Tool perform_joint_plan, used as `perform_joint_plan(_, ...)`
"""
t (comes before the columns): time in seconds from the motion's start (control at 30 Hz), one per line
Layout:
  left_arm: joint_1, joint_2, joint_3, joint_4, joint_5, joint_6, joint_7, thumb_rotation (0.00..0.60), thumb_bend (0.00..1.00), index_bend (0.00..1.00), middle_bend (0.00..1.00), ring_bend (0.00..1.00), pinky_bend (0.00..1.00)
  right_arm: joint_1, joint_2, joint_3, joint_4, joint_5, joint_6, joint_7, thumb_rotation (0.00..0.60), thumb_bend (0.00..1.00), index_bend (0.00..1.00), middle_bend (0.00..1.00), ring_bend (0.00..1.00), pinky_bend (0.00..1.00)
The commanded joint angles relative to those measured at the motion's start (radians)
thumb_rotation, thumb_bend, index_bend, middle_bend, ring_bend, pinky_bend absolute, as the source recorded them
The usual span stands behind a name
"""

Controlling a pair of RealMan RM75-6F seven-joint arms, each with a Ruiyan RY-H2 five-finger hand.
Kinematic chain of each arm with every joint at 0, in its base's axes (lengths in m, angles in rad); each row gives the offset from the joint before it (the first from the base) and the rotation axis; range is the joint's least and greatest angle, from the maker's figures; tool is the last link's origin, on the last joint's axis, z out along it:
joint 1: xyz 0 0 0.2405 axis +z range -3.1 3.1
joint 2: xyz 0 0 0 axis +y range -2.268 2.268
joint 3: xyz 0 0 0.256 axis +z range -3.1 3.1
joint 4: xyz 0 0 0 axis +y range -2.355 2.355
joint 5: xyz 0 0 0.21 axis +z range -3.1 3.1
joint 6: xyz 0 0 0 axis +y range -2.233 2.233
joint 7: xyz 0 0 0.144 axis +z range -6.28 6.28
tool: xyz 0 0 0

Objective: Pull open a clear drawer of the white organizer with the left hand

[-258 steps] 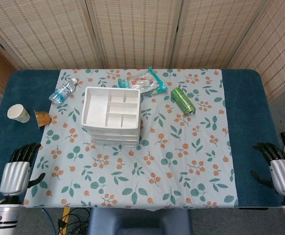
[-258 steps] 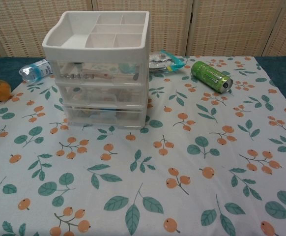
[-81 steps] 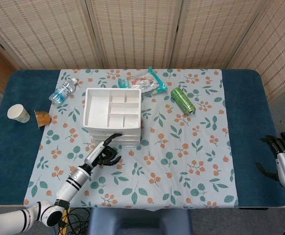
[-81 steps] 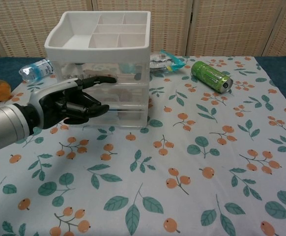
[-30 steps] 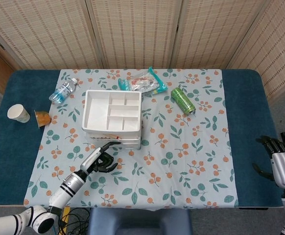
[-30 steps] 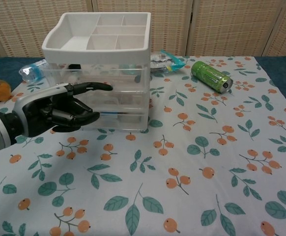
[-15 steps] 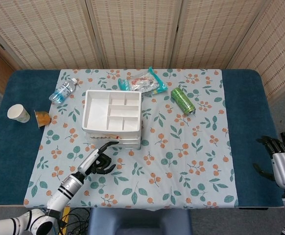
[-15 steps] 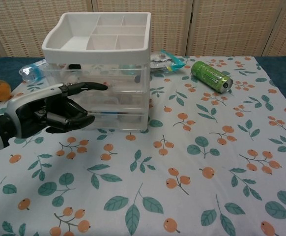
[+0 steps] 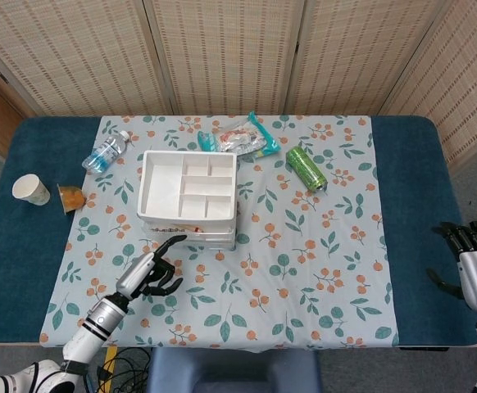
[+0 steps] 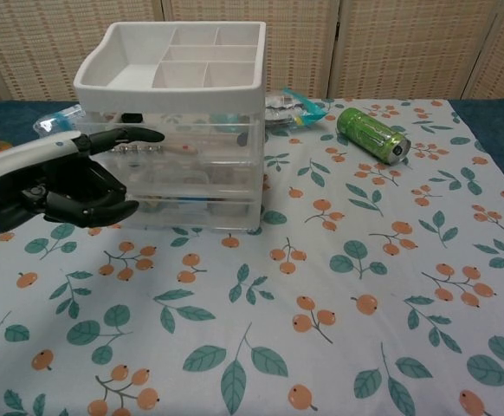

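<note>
organizer [image 10: 172, 121] | just right of left hand [image 10: 48, 182]; apart

no legible text (can label blurred)

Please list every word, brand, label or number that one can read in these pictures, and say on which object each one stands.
None can be read with certainty.
Green can: a dark claw-like logo, its letters too blurred.
Water bottle: the label is too small.
Snack packet: the print is blurred.
Paper cup: its markings are illegible.
White organizer: no text is visible.
</note>
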Motion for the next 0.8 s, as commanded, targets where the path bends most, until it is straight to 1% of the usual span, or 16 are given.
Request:
perform_joint_plan(0.03,-0.004,0.050,0.003,-0.026,0.037,0.017,0.083,0.600,0.38,0.08,0.87,0.99,1.00,0.004,0.005,-0.001,-0.005,-0.005,-0.005,-0.005,0.600,0.24,0.22,0.19,0.22,0.22)
perform_joint_plan(0.23,-0.021,0.106,-0.010,-0.064,0.039,0.004,0.132,0.600,0.38,0.10,0.87,0.99,1.00,0.007,0.008,-0.002,-0.011,-0.007,-0.007,-0.006,0.600,0.24,0.22,0.19,0.22,0.22)
perform_joint_plan(0.43,-0.051,0.145,-0.035,-0.076,0.005,-0.044,0.163,0.600,0.38,0.10,0.87,1.00,1.00,0.005,0.012,-0.004,-0.015,-0.014,0.000,-0.006,0.600,0.24,0.22,0.19,0.22,0.21)
perform_joint_plan(0.67,-0.075,0.161,-0.043,-0.077,-0.034,-0.096,0.185,0.600,0.38,0.11,0.87,1.00,1.00,-0.006,0.011,-0.010,-0.013,-0.009,0.008,0.001,0.600,0.24,0.22,0.19,0.22,0.21)
perform_joint_plan(0.8,-0.081,0.159,-0.048,-0.071,-0.051,-0.106,0.203,0.600,0.38,0.11,0.87,1.00,1.00,-0.008,0.009,-0.011,-0.010,-0.008,0.010,0.005,0.600,0.24,0.22,0.19,0.22,0.21)
